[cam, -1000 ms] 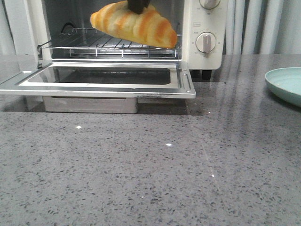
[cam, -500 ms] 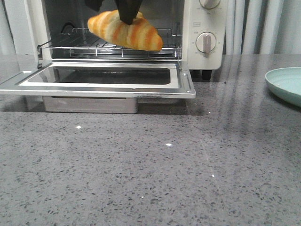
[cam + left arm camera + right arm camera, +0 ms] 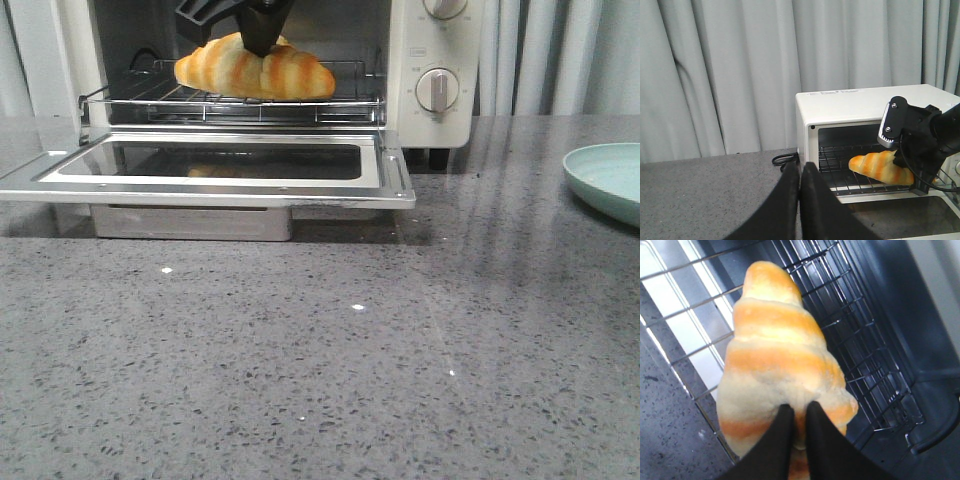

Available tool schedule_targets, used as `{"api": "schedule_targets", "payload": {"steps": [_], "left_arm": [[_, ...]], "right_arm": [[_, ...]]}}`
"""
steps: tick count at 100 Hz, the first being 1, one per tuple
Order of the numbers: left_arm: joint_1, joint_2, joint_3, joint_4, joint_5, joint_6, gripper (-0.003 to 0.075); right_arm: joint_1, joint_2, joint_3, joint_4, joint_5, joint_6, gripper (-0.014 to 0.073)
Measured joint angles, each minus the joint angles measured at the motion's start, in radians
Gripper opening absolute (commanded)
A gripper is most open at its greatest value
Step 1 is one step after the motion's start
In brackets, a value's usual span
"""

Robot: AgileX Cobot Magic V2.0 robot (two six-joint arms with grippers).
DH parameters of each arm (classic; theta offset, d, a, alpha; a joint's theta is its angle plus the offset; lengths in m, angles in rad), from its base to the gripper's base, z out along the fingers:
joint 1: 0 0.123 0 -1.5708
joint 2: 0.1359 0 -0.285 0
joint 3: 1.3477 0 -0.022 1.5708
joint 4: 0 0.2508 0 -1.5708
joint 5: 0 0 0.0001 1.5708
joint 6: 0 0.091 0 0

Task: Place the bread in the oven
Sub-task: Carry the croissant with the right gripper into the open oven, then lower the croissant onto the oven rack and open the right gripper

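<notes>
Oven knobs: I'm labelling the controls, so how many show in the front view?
2, both on the oven panel right of its opening: upper knob, cut off by the frame edge, and lower knob. More may sit above, unseen.

Bread [image 3: 255, 72] is showing glossy, smooth crust. Oven [image 3: 440, 70] is presenting smooth cream-white casing, thin metal wire rack [image 3: 230, 100], reflective glass door [image 3: 210, 162]. Table [image 3: 320, 380] is appearing polished speckled grey stone. Plate [image 3: 610, 180] is looking smooth, glazed.

At the top of the frame the right gripper [image 3: 262, 38] pinches the bread [image 3: 254, 72] over the wire rack [image 3: 200, 100] inside the oven [image 3: 430, 110], its door [image 3: 200, 170] folded down, a pale plate [image 3: 608, 178] at far right.
</notes>
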Motion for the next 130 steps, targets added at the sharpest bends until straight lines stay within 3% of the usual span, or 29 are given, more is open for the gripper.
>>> {"api": "schedule_targets", "payload": {"steps": [10,17,130], "left_arm": [[0.0,0.0,0.0,0.0,0.003,0.0,-0.0021],[0.0,0.0,0.0,0.0,0.003,0.0,-0.0022],[0.0,0.0,0.0,0.015,0.011,0.0,-0.0022]], "right_arm": [[0.0,0.0,-0.003,-0.006,-0.018,-0.002,0.0433],[0.0,0.0,-0.007,-0.011,-0.028,-0.002,0.0503],[0.013,0.01,-0.068,-0.021,0.034,-0.003,0.0496]]}}
